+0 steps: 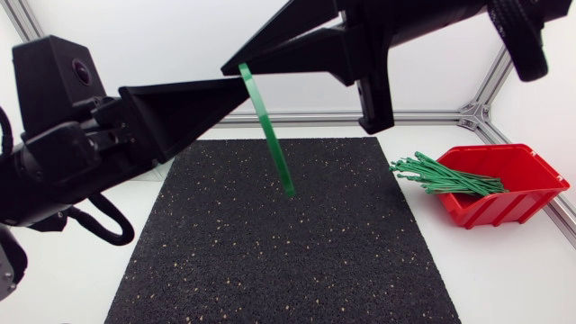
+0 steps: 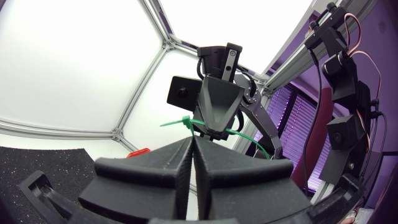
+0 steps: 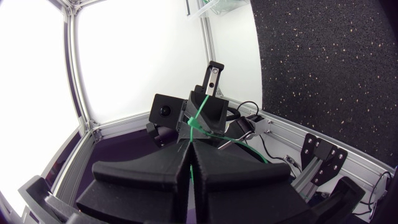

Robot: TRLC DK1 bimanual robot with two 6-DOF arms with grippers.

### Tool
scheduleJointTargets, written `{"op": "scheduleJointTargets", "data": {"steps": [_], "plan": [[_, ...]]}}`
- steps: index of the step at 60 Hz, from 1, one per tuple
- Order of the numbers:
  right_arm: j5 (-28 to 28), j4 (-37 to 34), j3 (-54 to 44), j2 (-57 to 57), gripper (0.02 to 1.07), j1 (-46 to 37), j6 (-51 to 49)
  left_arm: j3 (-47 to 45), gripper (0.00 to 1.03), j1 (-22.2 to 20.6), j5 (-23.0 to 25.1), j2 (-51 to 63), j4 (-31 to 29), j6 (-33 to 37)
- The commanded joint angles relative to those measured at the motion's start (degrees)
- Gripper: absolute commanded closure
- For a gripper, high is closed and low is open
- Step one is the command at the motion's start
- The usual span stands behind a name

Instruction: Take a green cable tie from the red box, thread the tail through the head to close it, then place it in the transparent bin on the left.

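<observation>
Green cable tie hangs over the black mat's far half, its upper end clamped in my right gripper; my left gripper is pressed together at that end, pinching it or not I cannot tell. Light, springy and slick, I judge: hold near the head, with open mat below and the red box at the table's right edge.
</observation>
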Motion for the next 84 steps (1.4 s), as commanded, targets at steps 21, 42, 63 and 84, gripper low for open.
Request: {"op": "scheduleJointTargets", "data": {"steps": [21,42,63,84], "plan": [[0.57,0.91,-1.43,0.33,0.9,-1.31,1.64,0.48,1.0,-0.27,1.88,-1.7,1.14,0.98],[0.31,2.58,-1.87,-1.69,0.69,-1.4,1.28,1.54,1.0,2.1,5.39,-0.39,-1.32,4.76],[0.13,3.46,-1.52,-3.54,0.58,-4.13,0.84,4.26,1.0,5.88,10.58,5.33,-2.2,8.97],[0.13,2.94,-1.96,1.38,0.58,-8.34,-6.89,5.67,1.0,5.26,16.73,5.59,-7.56,17.32]]}}
